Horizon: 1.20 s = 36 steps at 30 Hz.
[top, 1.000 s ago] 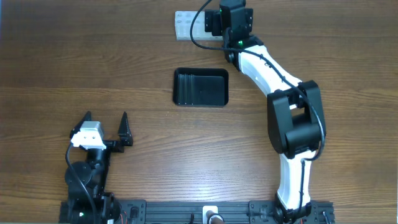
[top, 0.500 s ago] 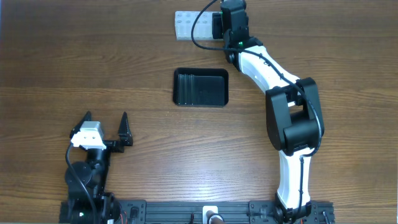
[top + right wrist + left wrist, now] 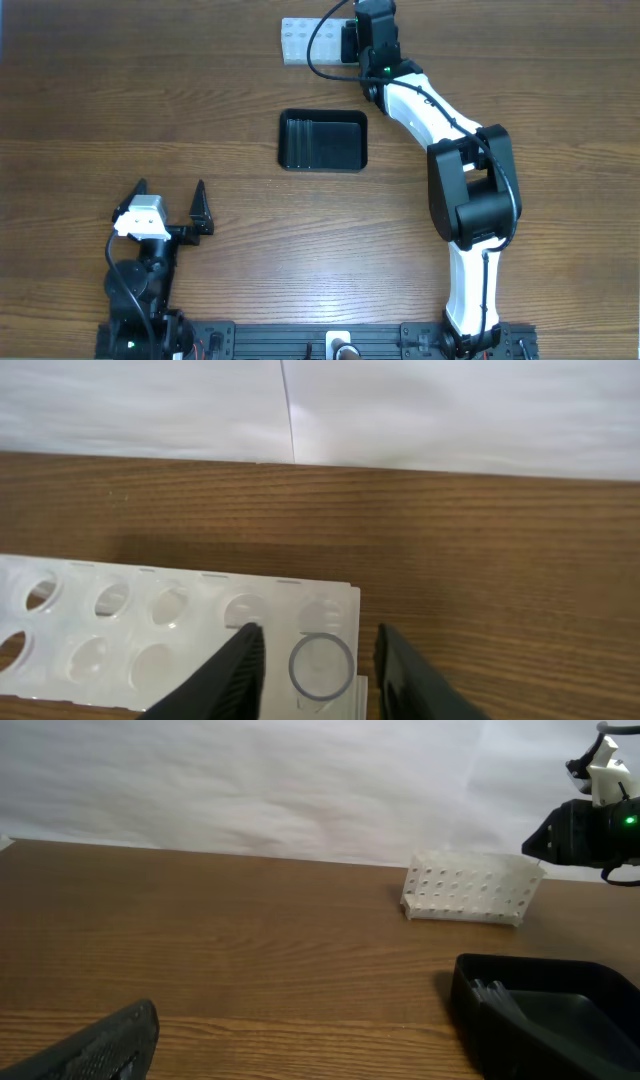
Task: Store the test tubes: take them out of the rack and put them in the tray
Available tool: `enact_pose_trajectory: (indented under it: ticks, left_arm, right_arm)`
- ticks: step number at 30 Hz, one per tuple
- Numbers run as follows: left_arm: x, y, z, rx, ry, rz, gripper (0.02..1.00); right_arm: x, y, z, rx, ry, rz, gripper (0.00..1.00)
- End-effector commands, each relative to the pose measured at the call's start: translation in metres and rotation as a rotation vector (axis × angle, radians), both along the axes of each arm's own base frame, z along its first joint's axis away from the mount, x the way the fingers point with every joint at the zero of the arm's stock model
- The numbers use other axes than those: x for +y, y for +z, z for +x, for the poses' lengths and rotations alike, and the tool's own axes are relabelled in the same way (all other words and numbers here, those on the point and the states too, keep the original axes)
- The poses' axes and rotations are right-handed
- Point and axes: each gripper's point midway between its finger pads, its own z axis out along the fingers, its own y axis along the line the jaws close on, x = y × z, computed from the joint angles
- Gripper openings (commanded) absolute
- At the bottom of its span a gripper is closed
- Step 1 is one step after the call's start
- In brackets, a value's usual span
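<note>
The white perforated rack (image 3: pixel 298 42) stands at the table's far edge, also seen in the left wrist view (image 3: pixel 470 888). One clear test tube (image 3: pixel 321 666) stands upright in the rack's (image 3: pixel 150 630) end hole. My right gripper (image 3: pixel 318 634) hangs above that end, open, with one finger on each side of the tube's mouth and a small gap to it. From above, the right gripper (image 3: pixel 348 40) sits at the rack's right end. The black tray (image 3: pixel 322 140) lies nearer the middle. My left gripper (image 3: pixel 168 197) rests open at the near left, holding nothing.
A white wall runs behind the table's far edge, right behind the rack. The tray (image 3: pixel 545 1010) shows faint clear lines inside; I cannot tell whether they are tubes or ridges. Bare wood lies between the tray and the left arm.
The right wrist shifted slightly left over the rack's end, then held still. The left arm has not moved.
</note>
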Motion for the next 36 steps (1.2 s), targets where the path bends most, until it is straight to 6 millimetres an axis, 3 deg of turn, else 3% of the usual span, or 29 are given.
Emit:
enact_pose_trajectory:
  ticks: [1, 16, 28, 33, 36]
  left_arm:
    - [0.0, -0.002, 0.0, 0.002, -0.005, 0.011, 1.0]
    - [0.0, -0.002, 0.0, 0.002, -0.005, 0.011, 0.998]
    - [0.0, -0.002, 0.0, 0.002, -0.005, 0.011, 1.0]
    - [0.0, -0.002, 0.0, 0.002, -0.005, 0.011, 1.0]
    - [0.0, -0.002, 0.0, 0.002, -0.005, 0.011, 1.0]
  right_arm:
    - [-0.003, -0.005, 0.002, 0.003, -0.001, 0.002, 0.246]
    - [-0.003, -0.006, 0.002, 0.004, -0.001, 0.002, 0.126]
    - [0.002, 0.0, 0.004, -0.018, 0.007, 0.009, 0.102]
    - [0.007, 0.018, 0.006, -0.049, 0.012, 0.019, 0.102]
    - [0.008, 0.041, 0.004, -0.081, 0.015, 0.029, 0.102]
